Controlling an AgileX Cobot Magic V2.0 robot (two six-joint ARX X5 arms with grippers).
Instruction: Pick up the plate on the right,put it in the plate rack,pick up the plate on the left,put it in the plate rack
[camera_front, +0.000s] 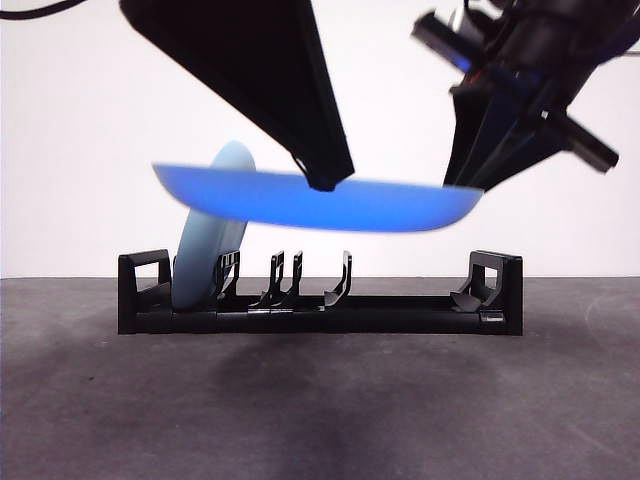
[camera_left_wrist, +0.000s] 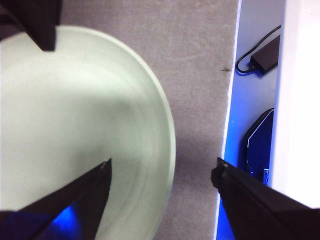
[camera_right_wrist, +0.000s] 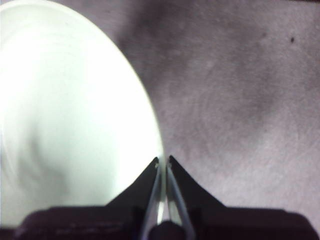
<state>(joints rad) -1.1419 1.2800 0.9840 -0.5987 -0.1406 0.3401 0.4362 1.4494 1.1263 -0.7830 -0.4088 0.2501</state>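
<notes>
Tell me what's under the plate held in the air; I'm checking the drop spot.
Under the blue plate sit the black plate rack and a pale plate standing in its end slot. That plate's middle is covered. The right gripper pinches the blue plate's rim.

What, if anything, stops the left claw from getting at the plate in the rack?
Probably it cannot reach it now. The left claw hangs open above the held plate, which the right claw grips by the rim, flat over the rack. That plate covers the racked plate's middle.
</notes>
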